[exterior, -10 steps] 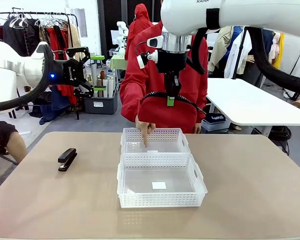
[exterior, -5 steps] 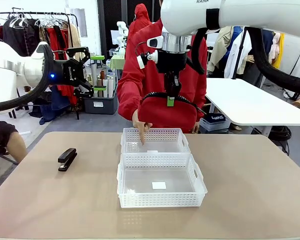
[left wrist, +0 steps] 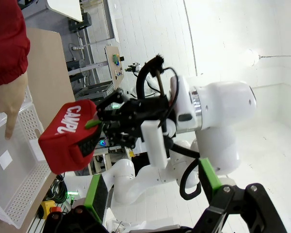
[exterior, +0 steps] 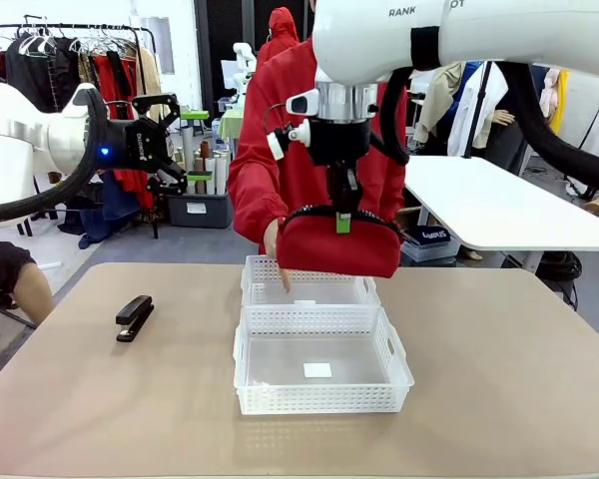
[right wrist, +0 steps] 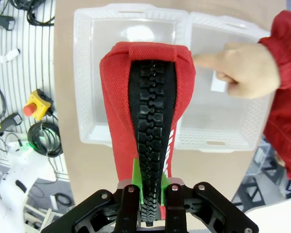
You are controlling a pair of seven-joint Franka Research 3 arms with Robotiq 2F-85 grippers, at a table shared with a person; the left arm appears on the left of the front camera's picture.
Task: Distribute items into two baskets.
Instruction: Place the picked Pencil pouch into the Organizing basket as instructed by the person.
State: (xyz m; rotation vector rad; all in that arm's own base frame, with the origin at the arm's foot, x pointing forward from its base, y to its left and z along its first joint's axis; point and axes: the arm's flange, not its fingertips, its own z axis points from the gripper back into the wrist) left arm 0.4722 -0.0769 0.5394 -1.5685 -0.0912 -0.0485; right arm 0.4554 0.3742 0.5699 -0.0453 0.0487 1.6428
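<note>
My right gripper (exterior: 341, 222) hangs above the baskets, shut on the zipper edge of the red pouch (exterior: 337, 247), which dangles over the smaller far basket (exterior: 357, 291). The larger near basket (exterior: 319, 399) touches it in front. From the right wrist, the pouch (right wrist: 117, 97) hangs from my right gripper (right wrist: 150, 188) across both baskets, larger (right wrist: 87, 121) and smaller (right wrist: 223, 143). A person's hand (exterior: 280, 261) points a finger into the far basket. The black stapler (exterior: 134, 317) lies on the table at the left. My left gripper (exterior: 194, 146) is raised at the far left, open and holding nothing.
The tan table (exterior: 499, 379) has free room left and right of the baskets. The person in a red jacket (exterior: 270, 150) stands at the far edge. From the left wrist, my open left gripper (left wrist: 153, 187) faces the right arm and the pouch (left wrist: 63, 141).
My right gripper has come down a little with the pouch, toward the far basket. The person's finger has dipped lower into that basket. The left arm and stapler have not moved.
</note>
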